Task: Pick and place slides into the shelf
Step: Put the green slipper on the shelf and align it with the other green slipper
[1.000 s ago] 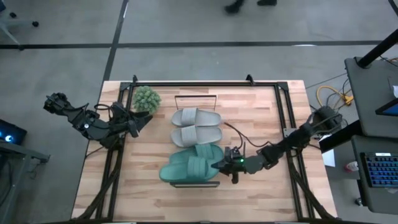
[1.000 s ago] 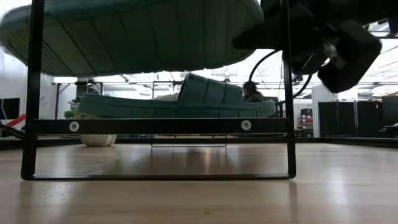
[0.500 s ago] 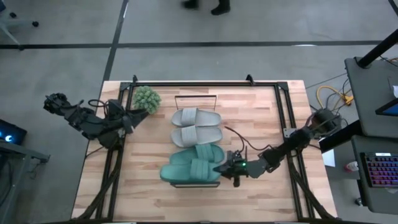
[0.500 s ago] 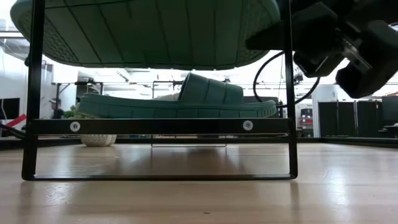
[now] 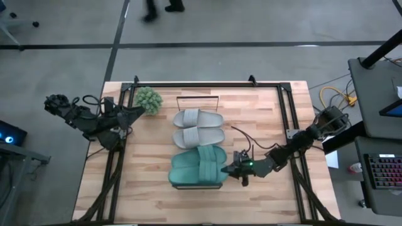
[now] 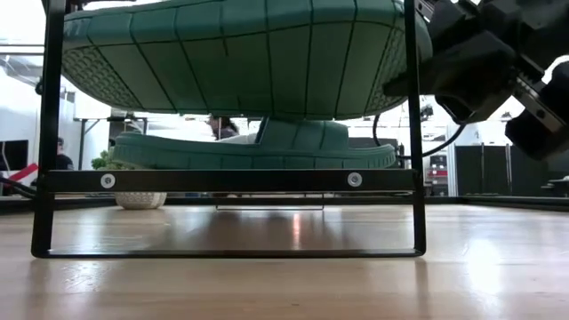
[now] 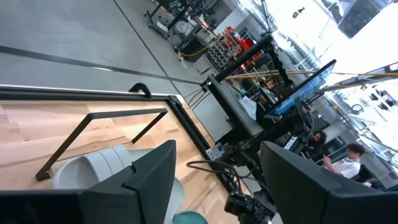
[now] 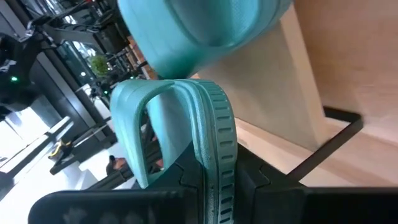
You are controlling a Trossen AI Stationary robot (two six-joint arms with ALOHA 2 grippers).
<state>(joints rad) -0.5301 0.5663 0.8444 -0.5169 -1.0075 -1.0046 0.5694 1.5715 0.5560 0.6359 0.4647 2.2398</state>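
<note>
Two light grey slides [image 5: 198, 127] lie side by side on the far part of the shelf [image 5: 178, 186], soles down. One teal slide [image 5: 201, 157] rests on the plank beside them; in the low view this teal slide [image 6: 258, 151] sits flat on the shelf rail [image 6: 227, 180]. My right gripper [image 5: 235, 171] is shut on the second teal slide [image 5: 200, 174], over the shelf's near end. My left gripper [image 5: 135, 113] hangs open near the table's left edge, beside a small plant, and touches nothing; its own view shows a grey slide [image 7: 106, 165]. My right gripper holds the second teal slide by its right end rim [image 8: 214, 155], pinched between the two fingers. The fingers [image 8: 261, 186] come about level from the table's right, along the slide's length. The slide is lifted clear above the shelf, its ribbed sole [image 6: 240, 58] showing from below.
A small potted plant [image 5: 148, 98] stands at the far left of the table. Black frame rails [image 5: 286, 119] run along the table's edges. A thin black end frame [image 5: 196, 98] closes the shelf's far end. Bare wood lies left and right of the shelf.
My right gripper has carried the teal slide a little toward the table's right and turned it square with the shelf, beside the other teal slide; in the low view its sole now hangs lower. My left gripper has stayed near the table's left edge.
</note>
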